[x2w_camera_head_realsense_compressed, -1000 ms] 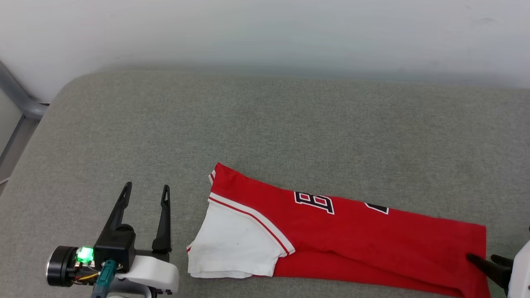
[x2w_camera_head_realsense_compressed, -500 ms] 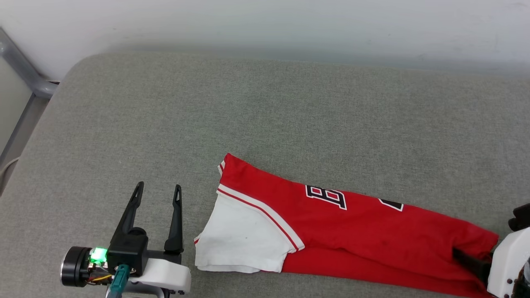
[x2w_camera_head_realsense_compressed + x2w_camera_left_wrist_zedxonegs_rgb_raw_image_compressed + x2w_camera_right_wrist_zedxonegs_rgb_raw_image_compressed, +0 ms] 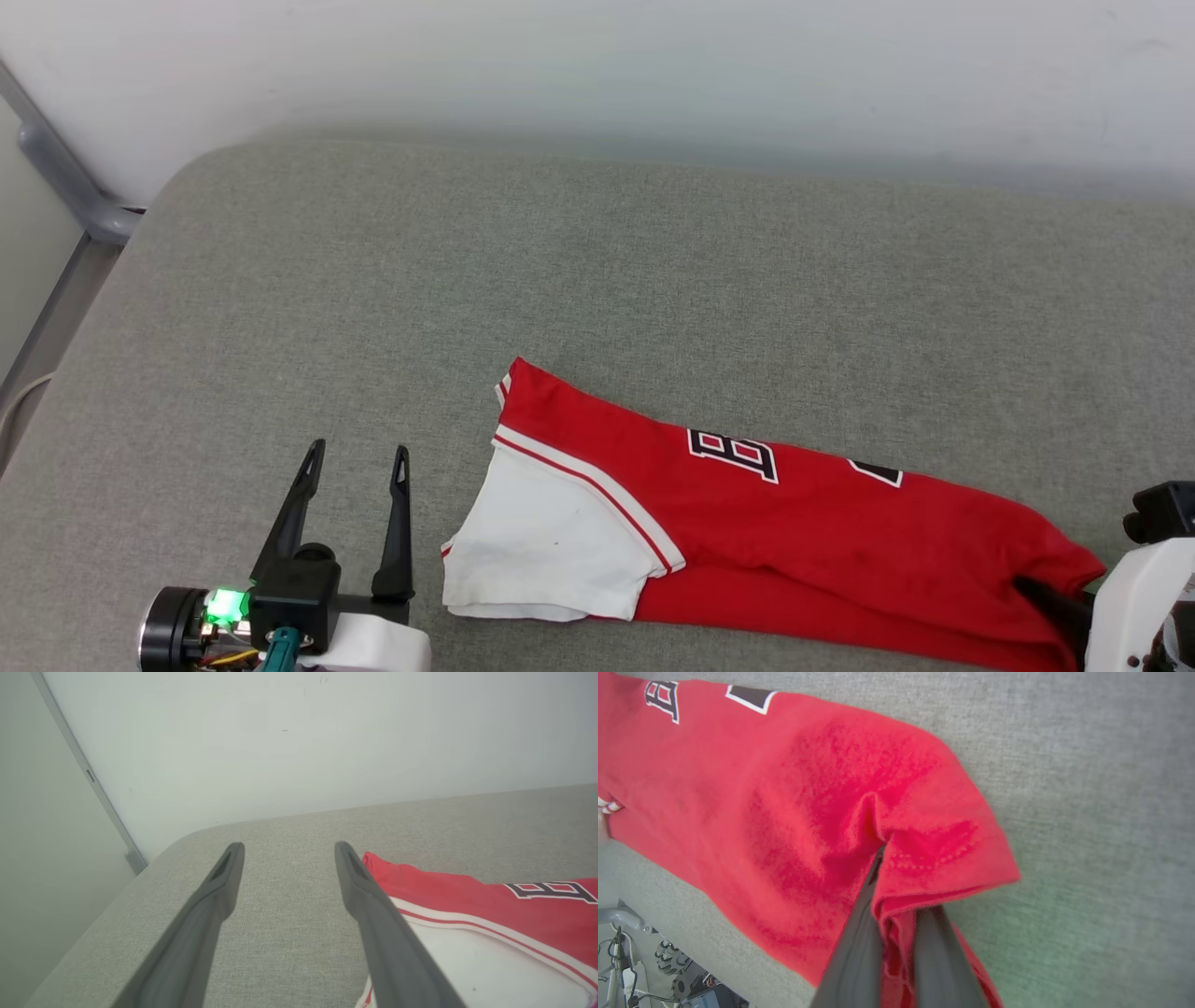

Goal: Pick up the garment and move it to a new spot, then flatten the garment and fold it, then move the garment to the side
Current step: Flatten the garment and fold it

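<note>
- Right claw [image 3: 892, 891] is clamped on the shirt [image 3: 803, 523] at its right end, with red cloth puckered between the two fingers.
- Shirt lies as a long narrow strip on the near right of the grey cushion [image 3: 653, 280]. The white sleeve [image 3: 551, 551] is at its left end and the lettering faces up.
- Step looks like a lift of the right end, either to fold or to carry.
  - Check that every layer is in the pinch.
  - Raise it low and slow.
  - Draw it along the strip so the cloth does not twist.
- Left claw [image 3: 359, 450] is spread wide and holds nothing. It sits just left of the sleeve, well placed to pin that end.
- Pale wall [image 3: 597, 65] runs along the far side.
- Since a second ago, the right fingers have gone from parted to closed. The flat right corner has bunched up. The camera has shifted a little. The left claw is unchanged.
</note>
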`<state>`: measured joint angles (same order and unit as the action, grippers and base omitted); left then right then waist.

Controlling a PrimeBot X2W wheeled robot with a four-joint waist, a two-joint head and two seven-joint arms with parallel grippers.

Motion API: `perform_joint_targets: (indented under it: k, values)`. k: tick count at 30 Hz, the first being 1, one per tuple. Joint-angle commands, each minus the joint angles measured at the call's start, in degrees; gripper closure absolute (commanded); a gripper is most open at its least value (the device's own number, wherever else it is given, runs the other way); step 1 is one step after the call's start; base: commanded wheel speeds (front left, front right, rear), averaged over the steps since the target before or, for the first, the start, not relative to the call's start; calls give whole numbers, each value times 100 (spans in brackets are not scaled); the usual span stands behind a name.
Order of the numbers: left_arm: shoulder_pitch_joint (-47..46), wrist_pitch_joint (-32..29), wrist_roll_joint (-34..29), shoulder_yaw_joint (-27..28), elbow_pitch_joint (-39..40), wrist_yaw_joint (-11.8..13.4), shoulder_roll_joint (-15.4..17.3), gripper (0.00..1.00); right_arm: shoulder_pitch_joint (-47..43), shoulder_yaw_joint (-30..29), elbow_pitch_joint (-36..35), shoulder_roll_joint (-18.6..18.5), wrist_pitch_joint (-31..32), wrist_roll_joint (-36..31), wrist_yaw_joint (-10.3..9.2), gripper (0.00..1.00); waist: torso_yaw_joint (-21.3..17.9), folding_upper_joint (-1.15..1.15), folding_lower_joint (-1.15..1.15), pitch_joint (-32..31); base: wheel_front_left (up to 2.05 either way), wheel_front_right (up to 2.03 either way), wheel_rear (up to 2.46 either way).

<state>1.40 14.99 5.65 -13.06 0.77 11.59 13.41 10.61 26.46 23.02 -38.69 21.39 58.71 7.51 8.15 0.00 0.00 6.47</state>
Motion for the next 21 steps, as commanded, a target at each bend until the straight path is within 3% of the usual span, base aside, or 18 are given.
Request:
perform_joint_targets:
  k: [1, 8, 14, 21]
  values:
    - [71, 26, -47, 38, 18, -26, -41, 0, -83, 48, 72, -31, -30, 39, -5, 100, -24, 0, 0, -47, 0, 0, 0]
    - [275, 26, -186, 218, 85, -168, -163, 0, -120, -84, 286, -388, -327, 213, -6, 100, -75, 0, 0, -222, 0, 0, 0]
    - [439, 26, -300, 344, 24, -300, -245, 0, -182, -293, 790, -907, -483, 191, -6, 100, -132, 0, 0, -451, 0, 0, 0]
    - [522, 26, -372, 399, -23, -386, -280, 0, -271, -371, 529, -979, -185, 408, -5, 100, -175, 0, 0, -586, 0, 0, 0]
